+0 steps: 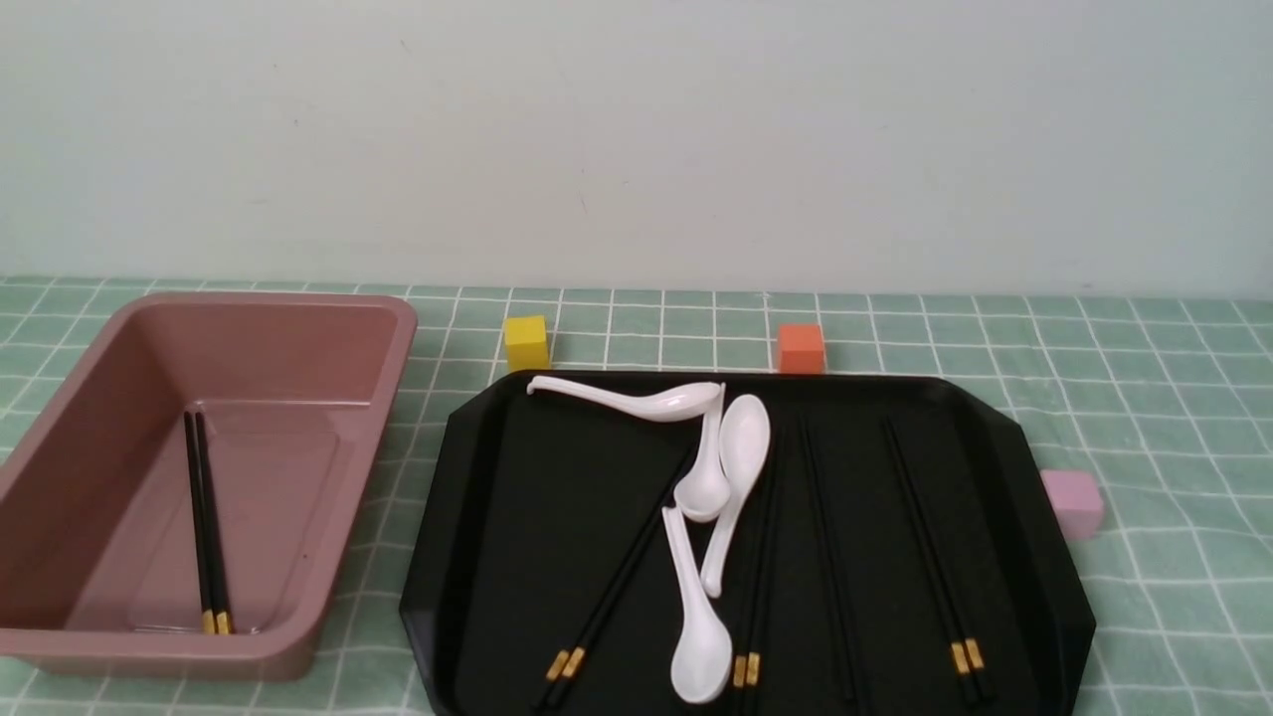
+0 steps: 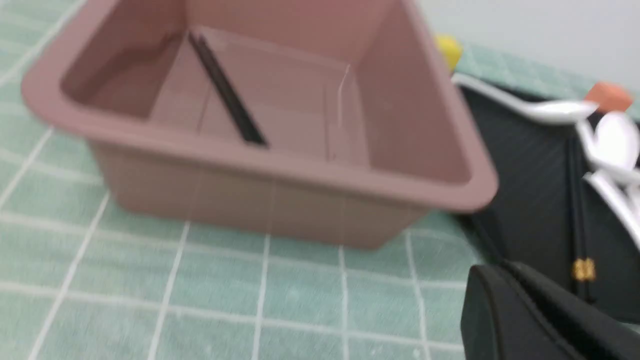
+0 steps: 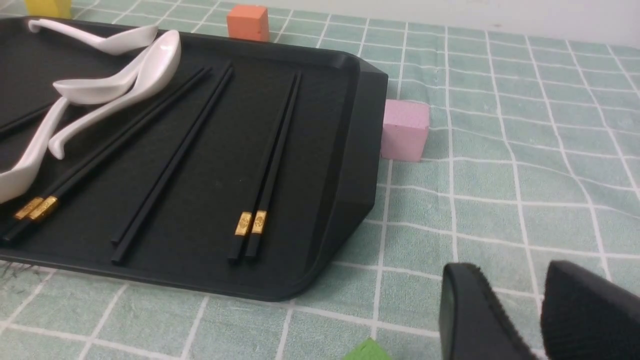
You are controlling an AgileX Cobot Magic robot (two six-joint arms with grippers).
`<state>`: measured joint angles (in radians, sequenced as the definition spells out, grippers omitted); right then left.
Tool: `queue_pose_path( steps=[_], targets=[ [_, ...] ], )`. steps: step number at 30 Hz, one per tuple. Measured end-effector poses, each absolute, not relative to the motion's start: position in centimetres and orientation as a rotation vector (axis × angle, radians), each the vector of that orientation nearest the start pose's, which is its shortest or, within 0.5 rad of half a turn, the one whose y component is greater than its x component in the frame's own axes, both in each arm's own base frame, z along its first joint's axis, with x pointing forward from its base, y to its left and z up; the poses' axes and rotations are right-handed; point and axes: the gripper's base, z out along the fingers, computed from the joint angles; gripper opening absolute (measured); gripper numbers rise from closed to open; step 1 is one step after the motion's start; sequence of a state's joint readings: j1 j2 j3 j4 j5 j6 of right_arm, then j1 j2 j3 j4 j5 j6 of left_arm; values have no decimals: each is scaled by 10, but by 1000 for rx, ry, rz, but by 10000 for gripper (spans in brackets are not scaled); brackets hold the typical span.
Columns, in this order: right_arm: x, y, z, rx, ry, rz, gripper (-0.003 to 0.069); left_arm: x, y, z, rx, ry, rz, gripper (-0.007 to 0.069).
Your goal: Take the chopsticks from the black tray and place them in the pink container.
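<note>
The pink container [image 1: 383, 393] stands at the left with one pair of black chopsticks [image 1: 206, 527] lying on its floor, also seen in the left wrist view as the chopsticks [image 2: 227, 95] inside the container [image 2: 280, 167]. The black tray [image 1: 507, 517] holds more chopsticks: a slanted pair [image 1: 617, 587], two middle pairs [image 1: 761, 557] and a right pair [image 1: 930, 547]. My left gripper [image 2: 500, 272] is shut and empty, over the cloth in front of container and tray. My right gripper [image 3: 515, 275] is open over the cloth beside the tray's right corner [image 3: 350, 165]. Neither arm shows in the front view.
Several white soup spoons [image 1: 741, 438] lie tangled over the tray's middle, some across chopsticks. A yellow cube [image 1: 526, 343] and an orange cube [image 1: 801, 348] sit behind the tray, and a pale pink cube [image 1: 1072, 502] at its right edge. A green block [image 3: 367, 351] lies near the right gripper.
</note>
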<state>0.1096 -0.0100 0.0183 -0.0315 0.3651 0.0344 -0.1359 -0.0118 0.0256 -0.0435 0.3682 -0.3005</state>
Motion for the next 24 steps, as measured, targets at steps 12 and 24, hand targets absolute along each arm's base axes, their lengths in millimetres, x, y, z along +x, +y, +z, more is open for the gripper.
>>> queue_pose_path(
  steps=[12, 24],
  targets=[
    [53, 5, 175, -89, 1855, 69, 240, 52, -8, 170, -183, 1886, -337, 8],
    [53, 5, 175, -89, 1855, 69, 240, 52, -8, 170, -183, 1888, -337, 22]
  ],
)
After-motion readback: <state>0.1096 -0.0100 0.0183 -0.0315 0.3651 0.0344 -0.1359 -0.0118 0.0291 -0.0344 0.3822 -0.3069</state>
